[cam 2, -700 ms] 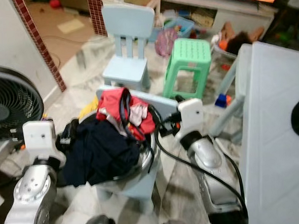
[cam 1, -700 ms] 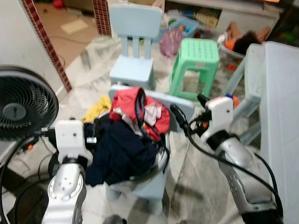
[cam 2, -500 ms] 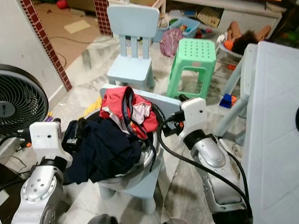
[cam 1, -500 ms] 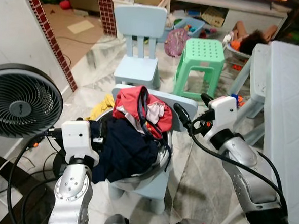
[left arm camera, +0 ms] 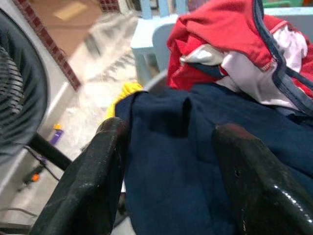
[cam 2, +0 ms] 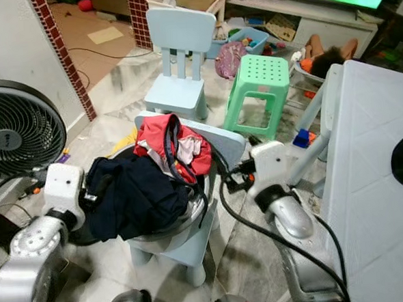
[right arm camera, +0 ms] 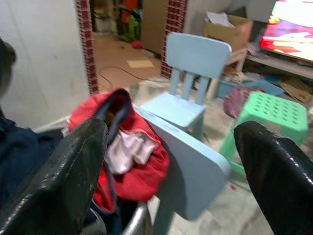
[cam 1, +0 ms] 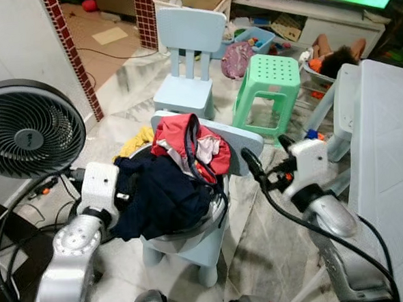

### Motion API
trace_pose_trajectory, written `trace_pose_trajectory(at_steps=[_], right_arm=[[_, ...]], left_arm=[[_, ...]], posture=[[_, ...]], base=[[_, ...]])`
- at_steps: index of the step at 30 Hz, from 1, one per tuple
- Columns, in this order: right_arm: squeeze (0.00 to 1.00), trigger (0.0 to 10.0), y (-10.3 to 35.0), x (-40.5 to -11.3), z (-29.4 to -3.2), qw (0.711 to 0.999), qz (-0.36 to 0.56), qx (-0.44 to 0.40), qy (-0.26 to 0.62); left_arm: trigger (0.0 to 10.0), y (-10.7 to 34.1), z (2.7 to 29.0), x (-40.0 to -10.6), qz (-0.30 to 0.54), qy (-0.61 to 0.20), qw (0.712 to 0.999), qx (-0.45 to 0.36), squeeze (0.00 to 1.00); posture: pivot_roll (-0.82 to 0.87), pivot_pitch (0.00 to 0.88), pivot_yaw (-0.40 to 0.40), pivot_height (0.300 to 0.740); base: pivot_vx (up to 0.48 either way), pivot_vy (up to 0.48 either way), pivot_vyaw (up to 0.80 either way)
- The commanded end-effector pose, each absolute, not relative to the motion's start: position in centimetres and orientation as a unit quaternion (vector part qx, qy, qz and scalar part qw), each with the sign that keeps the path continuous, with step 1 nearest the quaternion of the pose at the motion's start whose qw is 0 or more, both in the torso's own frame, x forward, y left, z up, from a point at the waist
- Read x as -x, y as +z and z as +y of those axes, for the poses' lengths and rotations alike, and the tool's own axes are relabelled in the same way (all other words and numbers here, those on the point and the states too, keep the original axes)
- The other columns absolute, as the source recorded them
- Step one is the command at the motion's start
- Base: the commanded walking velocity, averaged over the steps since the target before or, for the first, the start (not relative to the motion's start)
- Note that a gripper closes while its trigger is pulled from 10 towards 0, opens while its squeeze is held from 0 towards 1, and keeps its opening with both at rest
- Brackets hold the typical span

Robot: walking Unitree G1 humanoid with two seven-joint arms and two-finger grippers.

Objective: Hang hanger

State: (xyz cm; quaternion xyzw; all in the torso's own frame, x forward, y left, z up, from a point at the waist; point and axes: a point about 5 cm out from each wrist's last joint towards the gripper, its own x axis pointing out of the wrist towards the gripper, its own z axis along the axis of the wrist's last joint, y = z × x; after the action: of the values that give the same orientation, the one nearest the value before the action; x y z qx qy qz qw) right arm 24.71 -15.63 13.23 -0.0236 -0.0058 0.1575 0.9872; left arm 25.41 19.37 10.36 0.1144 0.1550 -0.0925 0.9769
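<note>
Left gripper (left arm camera: 168, 161), fingers wide, has moved against the navy garment (cam 1: 165, 198); right gripper (cam 1: 265, 162) wide beside chair (cam 1: 239, 143); I see no hanger grasped.

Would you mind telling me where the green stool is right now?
The green stool stands ahead on the robot's right, beside the far blue chair and beyond the near chair piled with clothes.
</note>
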Motion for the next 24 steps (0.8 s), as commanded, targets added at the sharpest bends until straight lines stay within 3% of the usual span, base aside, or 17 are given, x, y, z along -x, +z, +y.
trace_pose_trajectory(at_steps=[1,10,18,24], right_arm=[[0.0,10.0,13.6,-23.6,-16.2,0.988,-0.001,0.031,0.15],[0.0,10.0,14.0,-22.5,-16.7,0.99,0.006,0.027,0.14],[0.0,10.0,14.5,-20.3,-16.7,0.987,0.023,0.059,0.147],[0.0,10.0,14.8,-19.7,-18.7,0.99,0.035,0.074,0.115]], left_arm=[[10.0,10.4,19.6,-26.2,0.158,-0.108,0.973,-0.128,0.0],[10.0,12.1,17.7,-28.9,0.101,-0.155,0.972,-0.148,0.0],[10.0,11.1,15.5,-30.8,0.075,-0.179,0.971,-0.138,0.0],[10.0,9.5,14.5,-31.8,0.083,-0.196,0.966,-0.147,0.0]], posture=[[-0.02,0.189,-0.087,0.74],[-0.02,0.223,-0.069,0.74],[-0.13,0.269,-0.096,0.74],[-0.16,0.28,-0.094,0.74]], base=[[0.0,0.0,0.0],[0.0,0.0,0.0],[0.0,0.0,0.0],[0.0,0.0,0.0]])
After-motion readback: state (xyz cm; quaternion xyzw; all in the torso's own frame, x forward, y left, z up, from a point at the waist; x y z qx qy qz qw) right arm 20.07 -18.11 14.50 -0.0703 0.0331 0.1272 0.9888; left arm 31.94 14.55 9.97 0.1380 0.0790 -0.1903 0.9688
